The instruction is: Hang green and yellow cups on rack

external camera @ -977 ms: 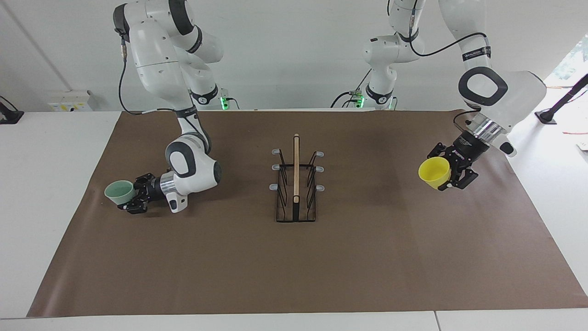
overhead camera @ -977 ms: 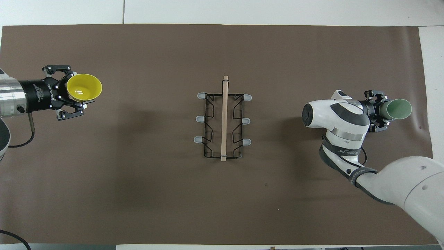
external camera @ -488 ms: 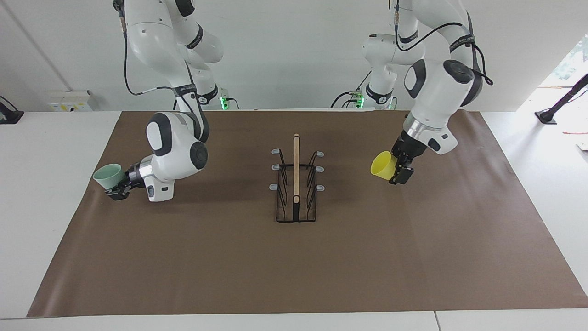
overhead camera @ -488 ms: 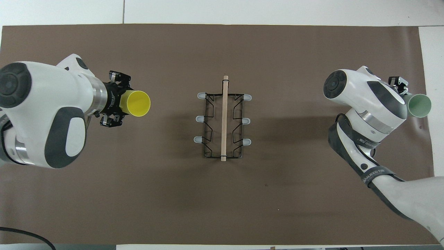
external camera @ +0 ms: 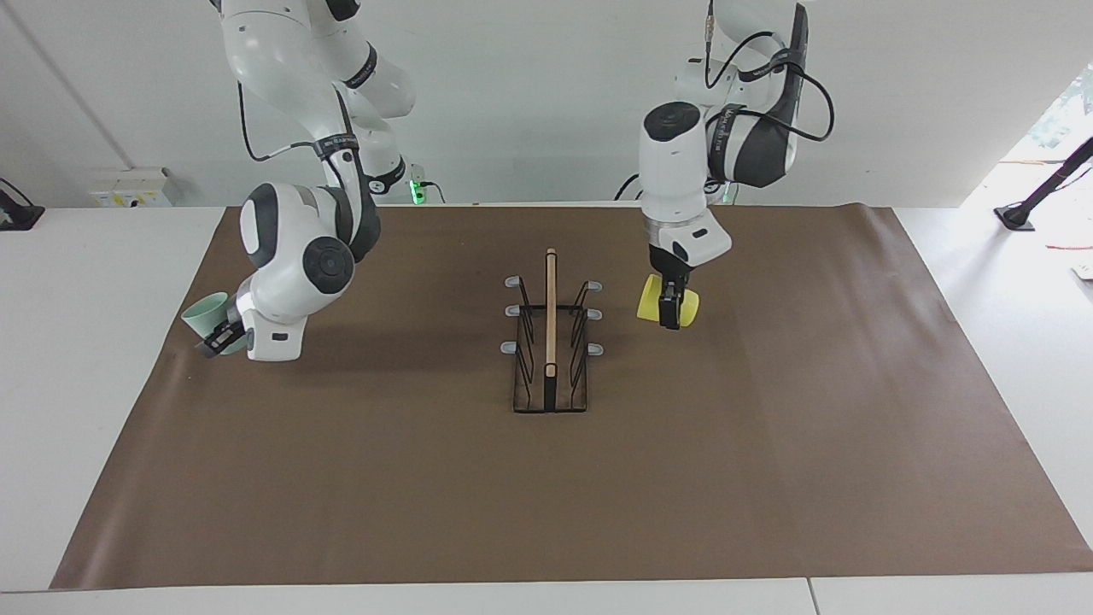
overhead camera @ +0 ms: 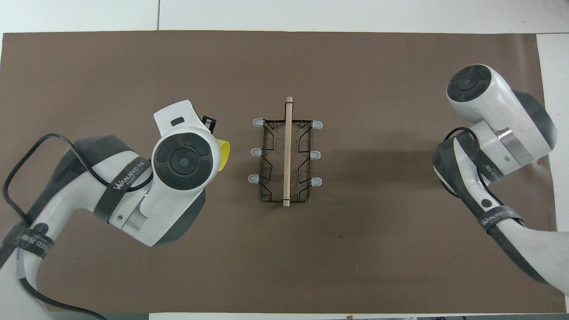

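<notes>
The rack (external camera: 551,342) stands at the middle of the brown paper mat (external camera: 768,478) on the bench (external camera: 77,282). Its long wooden top bar (overhead camera: 287,151) runs straight away from the robots. Black wire forms the frame, and six grey-capped prongs splay out, three to each side.

The left gripper (external camera: 671,309) hangs over the mat just beside the rack, toward the left arm's end, its jaws closed on the yellow cup (external camera: 653,301). The cup lies tilted on its side. From overhead only a yellow sliver (overhead camera: 224,153) shows past the arm's wrist, near the middle prong. Which end of it points at the rack cannot be told.

The right gripper (external camera: 219,340) is over the mat's edge at the right arm's end, its jaws gripping the green cup (external camera: 205,314). This cup tilts with its open mouth up and outward, away from the rack. The overhead view hides it under the arm.

Both cups are smooth, tapered plastic. A dark band on each forearm carries white lettering that reads roughly "WANJEED".
</notes>
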Controlling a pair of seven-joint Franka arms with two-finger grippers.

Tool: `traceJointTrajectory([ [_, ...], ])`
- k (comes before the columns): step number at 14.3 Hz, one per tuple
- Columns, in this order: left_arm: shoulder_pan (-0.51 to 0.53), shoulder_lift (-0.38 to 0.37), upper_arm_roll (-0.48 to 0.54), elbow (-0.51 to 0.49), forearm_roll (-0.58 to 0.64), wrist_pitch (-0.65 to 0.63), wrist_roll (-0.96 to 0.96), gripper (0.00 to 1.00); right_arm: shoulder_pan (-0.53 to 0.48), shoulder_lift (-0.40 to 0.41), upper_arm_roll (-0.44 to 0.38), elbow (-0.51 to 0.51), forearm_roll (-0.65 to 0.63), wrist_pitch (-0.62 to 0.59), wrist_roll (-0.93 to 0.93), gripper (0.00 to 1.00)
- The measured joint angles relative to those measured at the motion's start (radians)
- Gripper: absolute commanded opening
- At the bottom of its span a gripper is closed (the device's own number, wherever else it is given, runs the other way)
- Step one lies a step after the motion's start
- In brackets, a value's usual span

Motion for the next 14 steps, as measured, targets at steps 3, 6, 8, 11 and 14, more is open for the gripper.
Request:
traceJointTrajectory([
  [3, -0.086, 0.001, 0.000, -0.009, 0.015, -0.034, -0.054, 0.00, -0.064, 0.000, 0.000, 0.060, 0.090, 0.013, -0.089, 0.00],
  [6, -0.137, -0.003, 0.000, -0.010, 0.016, -0.058, -0.086, 0.00, -0.064, -0.016, 0.018, 0.101, 0.237, 0.014, -0.244, 0.00],
  [8, -0.161, -0.008, 0.001, -0.010, 0.027, -0.073, -0.101, 0.00, -0.065, -0.050, 0.023, 0.128, 0.415, -0.007, -0.272, 0.00],
  [11, -0.197, -0.013, 0.001, -0.010, 0.028, -0.073, -0.157, 0.00, -0.066, -0.129, 0.026, 0.143, 0.661, -0.099, -0.228, 0.00],
  [14, -0.209, -0.015, 0.003, -0.008, 0.032, -0.072, -0.179, 0.50, -0.066, -0.189, 0.033, 0.142, 0.892, -0.123, -0.184, 0.00],
])
